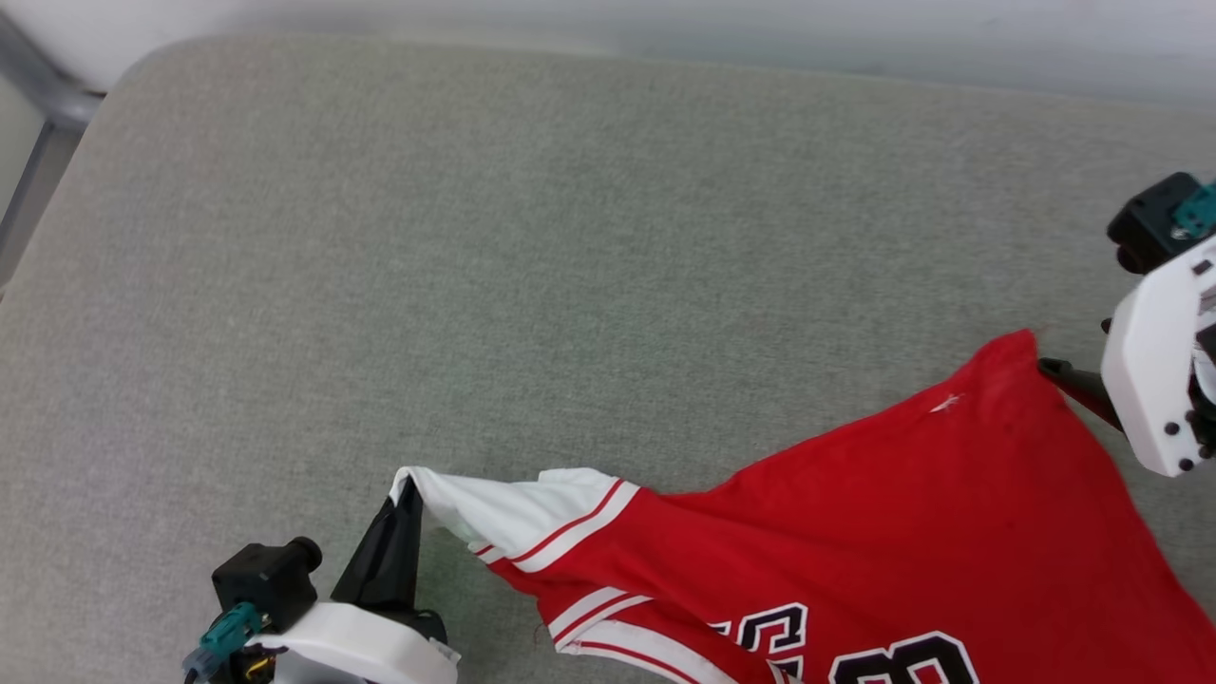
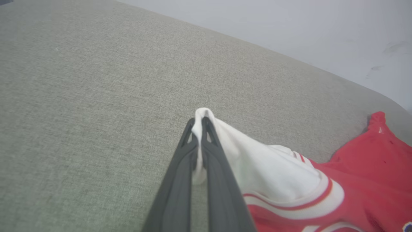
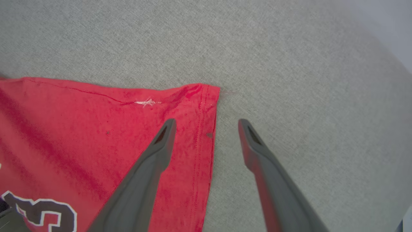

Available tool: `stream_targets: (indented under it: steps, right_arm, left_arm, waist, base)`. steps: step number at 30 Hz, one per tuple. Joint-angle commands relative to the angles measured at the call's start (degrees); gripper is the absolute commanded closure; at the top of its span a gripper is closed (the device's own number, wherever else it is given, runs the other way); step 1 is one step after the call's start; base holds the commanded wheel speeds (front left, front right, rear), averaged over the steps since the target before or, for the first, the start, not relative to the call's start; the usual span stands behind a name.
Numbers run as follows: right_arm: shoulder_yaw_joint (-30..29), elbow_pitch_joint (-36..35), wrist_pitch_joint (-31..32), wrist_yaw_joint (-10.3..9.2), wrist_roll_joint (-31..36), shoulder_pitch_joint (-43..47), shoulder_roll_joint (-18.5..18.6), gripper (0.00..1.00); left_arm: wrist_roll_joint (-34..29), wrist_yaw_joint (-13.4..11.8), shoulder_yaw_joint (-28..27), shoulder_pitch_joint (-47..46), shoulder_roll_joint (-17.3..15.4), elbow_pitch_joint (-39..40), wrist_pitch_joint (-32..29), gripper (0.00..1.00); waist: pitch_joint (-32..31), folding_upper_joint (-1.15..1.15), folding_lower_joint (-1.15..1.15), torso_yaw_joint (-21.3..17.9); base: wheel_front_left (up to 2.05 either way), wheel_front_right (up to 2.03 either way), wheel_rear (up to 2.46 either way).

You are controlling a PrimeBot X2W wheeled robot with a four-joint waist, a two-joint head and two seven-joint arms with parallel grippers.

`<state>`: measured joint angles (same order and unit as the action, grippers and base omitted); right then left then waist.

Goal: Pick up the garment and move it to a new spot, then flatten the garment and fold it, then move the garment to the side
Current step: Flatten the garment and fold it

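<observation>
Flattening seems under way: the shirt lies across the lower right of the grey cushion, left hand clenched on its white sleeve at lower left, right hand open astride the hem corner; next, likely close the right hand on that corner.

Bright, soft, even light falls on the grey fabric surface. A faint shadow lies under the garment's lifted white sleeve. In the wrist views the left claw and right claw blur toward the lens, and the surface's far edge bows.
</observation>
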<state>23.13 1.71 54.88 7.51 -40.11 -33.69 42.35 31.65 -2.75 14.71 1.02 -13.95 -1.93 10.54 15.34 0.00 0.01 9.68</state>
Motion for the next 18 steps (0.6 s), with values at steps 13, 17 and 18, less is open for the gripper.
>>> stream_targets:
  steps: [13,17,18]
  right_arm:
    - [15.5,14.8,-0.8,-0.04,0.4,-5.2,0.7,0.0]
    - [19.2,17.4,-3.1,-0.06,-1.5,-4.9,0.2,0.0]
    - [19.8,17.8,-3.8,-0.06,-2.0,-5.1,0.1,0.33]
  left_arm:
    - [-0.6,1.1,1.9,-4.4,2.0,-1.5,1.9,1.0]
    - [-0.6,1.2,1.9,-5.1,2.2,-2.1,2.4,1.0]
    - [-0.6,1.2,1.9,-5.1,2.2,-2.3,2.4,1.0]
  waist:
    - [7.2,0.0,-0.01,4.6]
    - [7.6,0.0,-0.01,4.6]
    - [7.6,0.0,-0.01,4.5]
  base:
    - [0.0,0.0,0.0]
    - [0.0,0.0,0.0]
    - [0.0,0.0,0.0]
